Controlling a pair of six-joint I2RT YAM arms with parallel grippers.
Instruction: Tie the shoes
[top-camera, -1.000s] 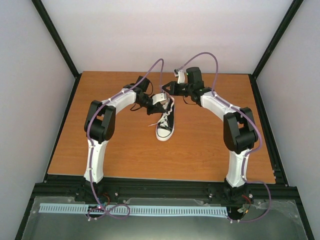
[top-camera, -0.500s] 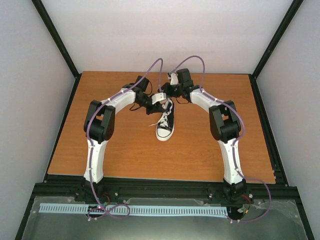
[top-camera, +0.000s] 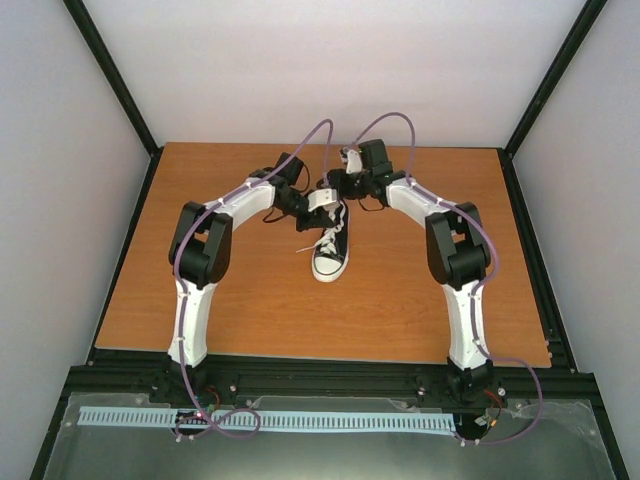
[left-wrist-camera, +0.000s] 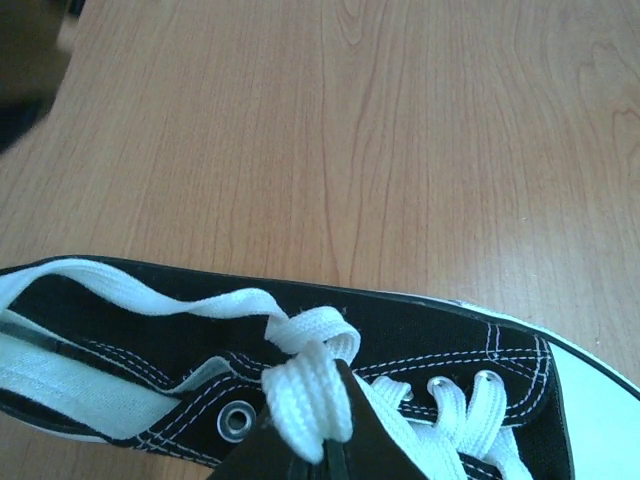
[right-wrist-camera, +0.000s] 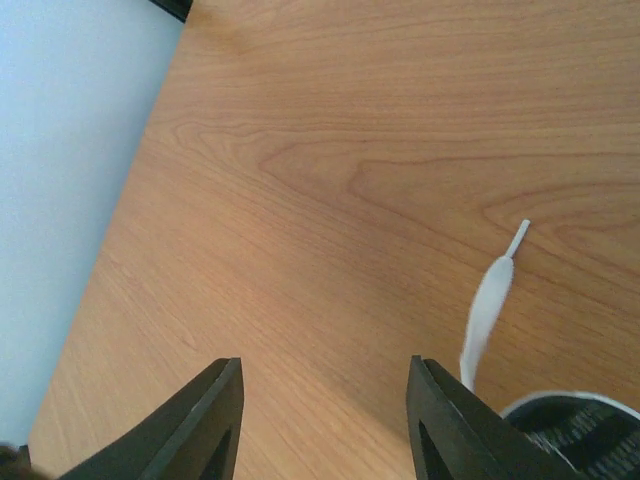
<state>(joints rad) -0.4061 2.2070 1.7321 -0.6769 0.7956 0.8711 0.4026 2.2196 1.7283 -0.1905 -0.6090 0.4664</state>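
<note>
Evidently the left gripper (left-wrist-camera: 318, 445) pinches the flat white lace (left-wrist-camera: 300, 390) of the small black canvas sneaker (left-wrist-camera: 430, 335) in a slack, bunched loop (my guess); the right gripper (right-wrist-camera: 325, 420) hovers, spread apart, beside the loose end (right-wrist-camera: 487, 310).

Readable text, labels, brands, numbers and signs: none recorded in any view. The sneaker (left-wrist-camera: 430, 335) showed black canvas, white stitching and metal eyelets. Any marking it carried was too small to read from above.
</note>
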